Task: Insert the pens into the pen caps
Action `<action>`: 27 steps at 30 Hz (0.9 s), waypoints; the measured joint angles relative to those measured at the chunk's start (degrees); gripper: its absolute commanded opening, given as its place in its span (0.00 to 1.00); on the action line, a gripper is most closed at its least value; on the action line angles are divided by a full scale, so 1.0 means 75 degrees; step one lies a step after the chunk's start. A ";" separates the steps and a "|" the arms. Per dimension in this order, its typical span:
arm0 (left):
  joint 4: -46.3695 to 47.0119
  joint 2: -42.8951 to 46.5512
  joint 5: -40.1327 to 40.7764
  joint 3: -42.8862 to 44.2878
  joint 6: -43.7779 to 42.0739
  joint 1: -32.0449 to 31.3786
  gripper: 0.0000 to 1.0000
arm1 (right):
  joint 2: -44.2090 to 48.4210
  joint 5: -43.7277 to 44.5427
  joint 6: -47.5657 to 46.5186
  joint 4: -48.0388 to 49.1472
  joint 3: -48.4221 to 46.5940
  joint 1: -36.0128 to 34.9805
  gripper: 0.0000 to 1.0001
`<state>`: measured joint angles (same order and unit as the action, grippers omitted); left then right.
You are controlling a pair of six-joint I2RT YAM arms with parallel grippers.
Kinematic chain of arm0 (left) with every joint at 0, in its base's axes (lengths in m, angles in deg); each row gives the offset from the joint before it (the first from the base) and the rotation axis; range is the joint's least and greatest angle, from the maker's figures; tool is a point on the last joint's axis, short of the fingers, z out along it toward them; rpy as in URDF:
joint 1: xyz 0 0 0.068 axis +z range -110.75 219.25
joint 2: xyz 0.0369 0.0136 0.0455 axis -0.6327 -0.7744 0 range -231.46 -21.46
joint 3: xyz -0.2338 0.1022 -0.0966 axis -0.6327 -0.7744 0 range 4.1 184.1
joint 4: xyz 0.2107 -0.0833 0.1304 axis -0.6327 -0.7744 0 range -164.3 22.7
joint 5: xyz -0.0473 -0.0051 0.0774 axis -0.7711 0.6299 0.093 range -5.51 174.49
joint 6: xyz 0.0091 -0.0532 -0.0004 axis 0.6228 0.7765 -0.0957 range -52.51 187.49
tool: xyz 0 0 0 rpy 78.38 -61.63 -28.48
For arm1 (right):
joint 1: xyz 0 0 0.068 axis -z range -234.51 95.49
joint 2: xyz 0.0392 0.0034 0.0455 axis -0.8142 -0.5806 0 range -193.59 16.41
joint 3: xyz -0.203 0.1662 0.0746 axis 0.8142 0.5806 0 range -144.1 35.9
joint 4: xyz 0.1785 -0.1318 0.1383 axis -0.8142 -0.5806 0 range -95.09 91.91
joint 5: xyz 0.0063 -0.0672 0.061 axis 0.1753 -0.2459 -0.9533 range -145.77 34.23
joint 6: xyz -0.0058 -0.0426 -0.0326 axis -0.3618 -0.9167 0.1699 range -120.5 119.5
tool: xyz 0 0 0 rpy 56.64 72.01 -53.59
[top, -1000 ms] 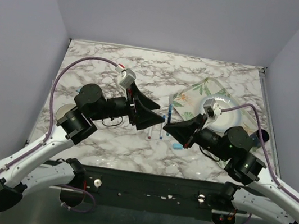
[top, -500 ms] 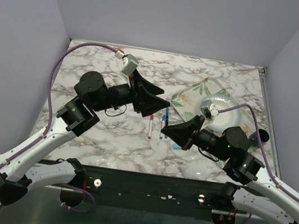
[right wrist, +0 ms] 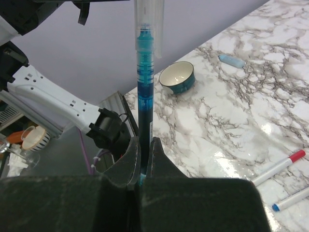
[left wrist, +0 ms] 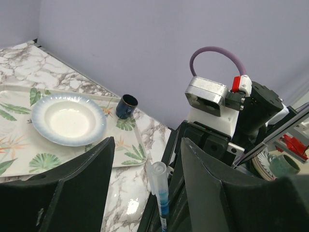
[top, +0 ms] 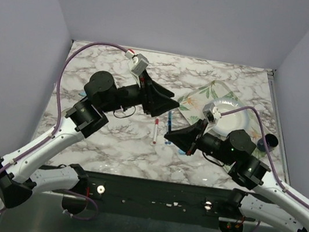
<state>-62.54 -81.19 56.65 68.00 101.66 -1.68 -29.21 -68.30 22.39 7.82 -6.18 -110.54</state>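
Observation:
My right gripper [right wrist: 143, 142] is shut on the barrel of a blue pen [right wrist: 145, 104] and holds it upright. A clear, light blue pen cap [right wrist: 148, 14] sits over the pen's tip. In the left wrist view the same cap [left wrist: 159, 176] stands between my left gripper's [left wrist: 147, 141] fingers, which are open and do not touch it. From above, the left gripper [top: 172, 105] hovers just beyond the right gripper [top: 168, 136]. A white pen with a red end [top: 155, 131] and one with a blue end [right wrist: 289, 199] lie on the marble. A loose light blue cap [right wrist: 231, 60] lies farther off.
A floral tray [top: 202, 94] at the back right carries a white plate [top: 231, 113]. A dark round cup [top: 268, 143] stands at the table's right edge. A teal bowl [right wrist: 177, 76] sits near the table's left edge.
The left gripper has drawn back toward the far side, away from the right gripper. The capped blue pen stays in the right gripper, which has shifted slightly left.

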 measured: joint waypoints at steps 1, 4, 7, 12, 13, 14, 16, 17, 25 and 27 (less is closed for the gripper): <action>0.0047 0.0000 0.0000 0.0009 0.0047 0.0009 0.58 | -0.0015 -0.0006 0.0009 0.0000 0.0000 0.0000 0.01; 0.0082 -0.0003 -0.0029 0.0026 0.0128 0.0044 0.53 | -0.0017 -0.0023 0.0073 0.0003 0.0000 0.0000 0.01; 0.0108 -0.0050 -0.0157 0.0058 0.0175 0.0050 0.44 | -0.0017 -0.0029 0.0169 0.0009 0.0000 0.0000 0.01; 0.0207 -0.0096 -0.0356 0.0035 0.0323 0.0061 0.16 | -0.0023 -0.0029 0.0265 0.0017 0.0000 0.0000 0.01; 0.0245 -0.0096 -0.0382 0.0020 0.0350 0.0064 0.08 | -0.0026 -0.0029 0.0283 0.0020 0.0000 0.0000 0.01; 0.0291 -0.0096 -0.0408 0.0006 0.0379 0.0064 0.04 | -0.0026 -0.0026 0.0291 0.0020 0.0000 0.0000 0.01; 0.0440 -0.0093 -0.0495 -0.0061 0.0522 0.0064 0.00 | -0.0032 -0.0017 0.0329 0.0017 0.0000 0.0000 0.01; 0.0501 -0.0087 -0.0513 -0.0096 0.0545 0.0073 0.00 | -0.0032 -0.0012 0.0338 0.0015 0.0000 0.0000 0.01; 0.0746 -0.0114 -0.0568 -0.0256 0.1139 0.0152 0.00 | -0.0140 0.0230 0.0213 -0.0067 -0.0102 0.0000 0.01; 0.0807 -0.0122 -0.0571 -0.0280 0.1265 0.0187 0.00 | -0.0198 0.0265 0.0096 -0.0216 -0.0221 -0.0006 0.01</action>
<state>-56.49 -82.10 52.37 65.90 111.14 -0.28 -30.70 -66.31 23.11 6.21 -7.85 -110.58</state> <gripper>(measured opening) 0.053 0.033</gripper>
